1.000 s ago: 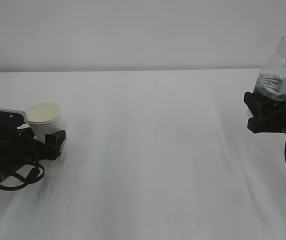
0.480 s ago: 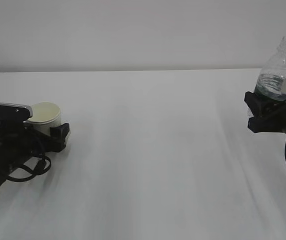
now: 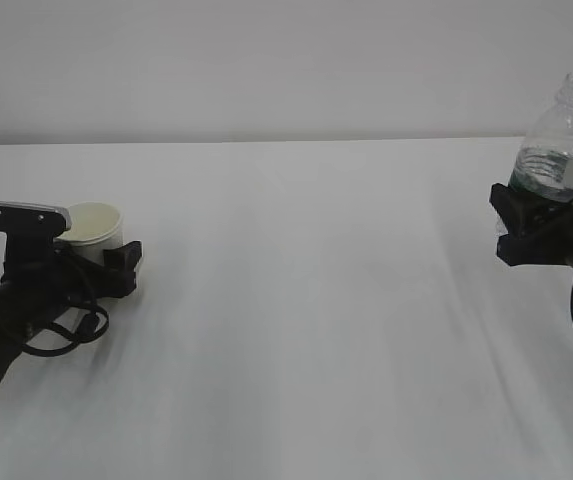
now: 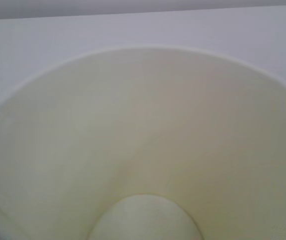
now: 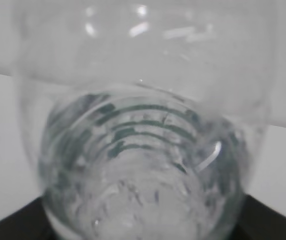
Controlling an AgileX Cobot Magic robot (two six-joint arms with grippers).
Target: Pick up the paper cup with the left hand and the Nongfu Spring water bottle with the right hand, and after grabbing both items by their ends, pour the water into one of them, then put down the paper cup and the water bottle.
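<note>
At the tabletop's (image 3: pixel 296 300) left edge the left hand (image 3: pixel 96 262) brackets the upright paper cup (image 3: pixel 93 232), grip undeterminable, while at far right the right hand (image 3: pixel 526 225) clamps the Nongfu Spring water bottle (image 3: pixel 559 140) upright.

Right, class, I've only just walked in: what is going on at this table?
A two-armed robot is handling two things. The left hand is down at the table with its jaws around the paper cup, which looks empty inside. The right hand holds the Nongfu Spring water bottle upright at the far right, some water showing low in it. Nothing is being poured.
</note>
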